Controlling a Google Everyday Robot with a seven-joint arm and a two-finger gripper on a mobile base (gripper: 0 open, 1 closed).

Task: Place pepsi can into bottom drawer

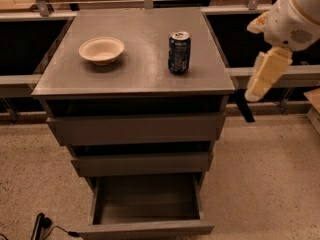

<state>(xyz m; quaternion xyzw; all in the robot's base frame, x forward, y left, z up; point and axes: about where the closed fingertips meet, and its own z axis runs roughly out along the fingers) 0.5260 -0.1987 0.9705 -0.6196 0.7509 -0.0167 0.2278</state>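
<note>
The pepsi can (179, 52) stands upright on the right half of the grey cabinet top (140, 69). It is dark blue with a silver top. The bottom drawer (146, 206) is pulled out and its tray holds nothing. My gripper (256, 89) hangs off the cabinet's right edge, well above the height of the top. It is to the right of the can, apart from it, and holds nothing that I can see. The white arm (295, 16) rises behind it at the upper right.
A beige bowl (101, 50) sits on the left half of the cabinet top. The two upper drawers (137, 129) are slightly ajar. A dark strip (245, 109) hangs by the cabinet's right side. A black cable (42, 224) lies on the speckled floor at lower left.
</note>
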